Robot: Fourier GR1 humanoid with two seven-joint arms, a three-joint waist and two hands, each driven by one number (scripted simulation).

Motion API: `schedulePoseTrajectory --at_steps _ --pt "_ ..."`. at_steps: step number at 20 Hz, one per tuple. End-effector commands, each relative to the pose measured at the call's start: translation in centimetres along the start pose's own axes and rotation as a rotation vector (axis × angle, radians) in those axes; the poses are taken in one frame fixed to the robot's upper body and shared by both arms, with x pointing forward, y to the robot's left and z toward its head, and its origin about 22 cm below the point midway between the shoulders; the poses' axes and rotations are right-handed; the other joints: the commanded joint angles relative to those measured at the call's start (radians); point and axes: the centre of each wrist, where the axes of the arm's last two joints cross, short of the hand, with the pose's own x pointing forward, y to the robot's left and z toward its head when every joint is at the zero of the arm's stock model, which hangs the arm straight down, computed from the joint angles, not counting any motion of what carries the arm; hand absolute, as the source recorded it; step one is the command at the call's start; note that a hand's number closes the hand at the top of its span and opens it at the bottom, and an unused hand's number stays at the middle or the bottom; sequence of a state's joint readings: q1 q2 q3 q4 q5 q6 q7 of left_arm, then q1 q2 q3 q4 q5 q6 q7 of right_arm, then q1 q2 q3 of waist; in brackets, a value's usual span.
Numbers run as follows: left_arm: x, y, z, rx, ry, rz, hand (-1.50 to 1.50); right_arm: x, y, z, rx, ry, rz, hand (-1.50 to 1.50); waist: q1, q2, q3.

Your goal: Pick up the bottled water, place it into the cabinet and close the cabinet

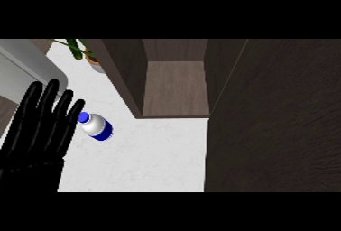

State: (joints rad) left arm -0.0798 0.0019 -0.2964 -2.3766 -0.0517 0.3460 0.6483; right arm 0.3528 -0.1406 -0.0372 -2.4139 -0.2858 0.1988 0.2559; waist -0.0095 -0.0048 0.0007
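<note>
Your left hand (36, 126) rests at the view's left with fingers straight and spread, holding nothing, just beside the bottled water (96, 126) on the counter (146, 158) (cabinet (174, 85) open ahead).

We see one hand (36, 131): matte black all over, with long slim fingers (50, 97) and faint ridged bands across its lower part near the wrist.

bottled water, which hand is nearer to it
Left. The left hand is open just left of the bottled water on the counter; the right hand is not in view.
</note>
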Motion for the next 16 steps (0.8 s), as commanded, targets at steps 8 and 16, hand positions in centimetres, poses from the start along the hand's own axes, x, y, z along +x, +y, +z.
schedulePoseTrajectory --at_steps 8,16 --pt "1.1 -0.5 2.1 0.053 0.033 -0.013 -1.5 4.1 0.5 3.5 0.042 -0.059 -0.086 -1.5 -0.01 -0.004 0.0" --pt "0.5 0.8 1.0 0.15 -0.002 -0.054 -1.5 3.8 0.5 3.8 0.036 -0.057 -0.1 -1.5 -0.011 -0.001 -0.001"
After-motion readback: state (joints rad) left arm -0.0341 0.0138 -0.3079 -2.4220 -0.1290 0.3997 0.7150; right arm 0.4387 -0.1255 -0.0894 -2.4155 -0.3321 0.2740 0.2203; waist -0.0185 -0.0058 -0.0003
